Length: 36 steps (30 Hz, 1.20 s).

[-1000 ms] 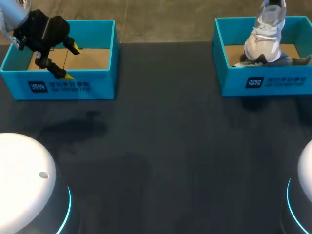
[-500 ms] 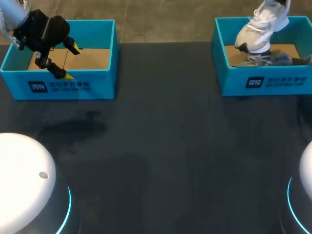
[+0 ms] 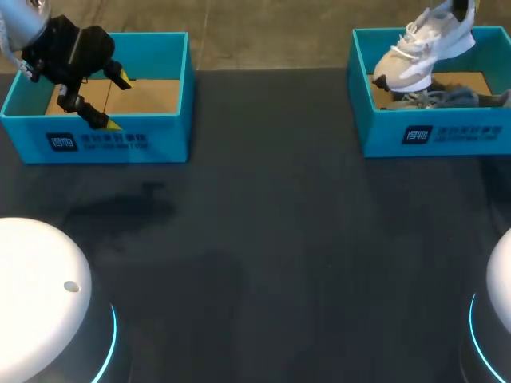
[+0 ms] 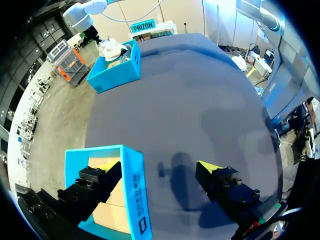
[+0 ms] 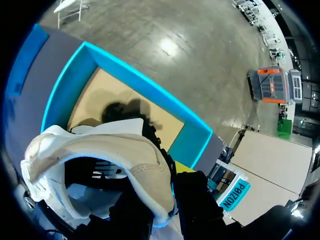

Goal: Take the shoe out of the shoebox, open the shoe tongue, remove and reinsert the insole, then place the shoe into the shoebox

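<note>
Lifting the shoe out of its box

At the left, the left fingers [image 3: 94, 114] hang spread wide and gripping nothing over the left shoebox [image 3: 96, 142]. The left wrist view shows them straddling that box's side wall, one yellow tip over the bare cardboard floor and the other over the dark table [image 3: 279, 239]. Across the table at the right, the white shoe [image 3: 423, 52] hangs in the air above the right shoebox [image 3: 431, 136], toe tilted down and toward the middle, heel up. The right fingers [image 5: 192, 192] are clenched on the shoe's heel collar, one inside the opening and one outside. A grey shoe [image 3: 447, 97] lies on its side on the box floor just beneath the toe.

The first step looks nearly done, but the grasp is a risk. A pinch on the soft collar alone lets the shoe swing, and a fast carry could twist it loose. The low toe might catch the near wall of the right shoebox on the way out and drag the box, or snag the grey shoe's laces. A drop from here would land the shoe on its side, which would make the tongue hard to reach
</note>
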Tool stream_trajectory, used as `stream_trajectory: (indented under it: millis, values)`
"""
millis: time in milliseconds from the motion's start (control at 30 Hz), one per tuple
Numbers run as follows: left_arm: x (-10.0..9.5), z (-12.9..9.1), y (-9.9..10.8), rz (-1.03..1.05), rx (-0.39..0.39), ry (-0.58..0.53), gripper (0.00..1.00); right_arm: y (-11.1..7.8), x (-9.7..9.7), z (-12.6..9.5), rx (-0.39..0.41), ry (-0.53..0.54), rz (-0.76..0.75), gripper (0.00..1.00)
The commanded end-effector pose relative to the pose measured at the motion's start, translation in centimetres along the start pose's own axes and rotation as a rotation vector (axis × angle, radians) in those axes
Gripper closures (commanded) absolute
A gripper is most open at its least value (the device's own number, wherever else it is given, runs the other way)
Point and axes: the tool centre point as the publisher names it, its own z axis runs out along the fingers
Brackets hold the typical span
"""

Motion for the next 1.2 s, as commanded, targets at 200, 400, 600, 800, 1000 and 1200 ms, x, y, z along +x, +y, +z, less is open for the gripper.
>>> stream_trajectory:
  millis: [200, 400, 600, 800, 1000, 1200]
  values:
    - [0.1, -0.1, 0.0, 0.000, -0.003, 0.000, 0.00, 0.5, -0.4, -0.2, 0.020, 0.007, 0.001, 1.00]
    - [0.1, -0.1, 0.0, 0.000, -0.003, 0.000, 0.00, 0.5, -0.5, 0.0, 0.016, 0.019, 0.023, 1.00]
    - [0.1, -0.1, 0.0, 0.000, -0.003, 0.000, 0.00, -0.7, -2.4, 0.7, 0.036, 0.053, 0.243, 1.00]
    - [0.1, -0.1, 0.0, 0.000, -0.003, 0.000, 0.00, -2.1, -4.2, 1.4, 0.055, 0.069, 0.472, 1.00]
    - [0.1, -0.1, 0.0, 0.000, -0.003, 0.000, 0.00, -3.0, -4.7, 1.5, 0.057, 0.073, 0.625, 1.00]
    - [0.1, -0.1, 0.0, 0.000, -0.003, 0.000, 0.00, -3.8, -4.7, 1.8, 0.066, 0.030, 0.710, 1.00]
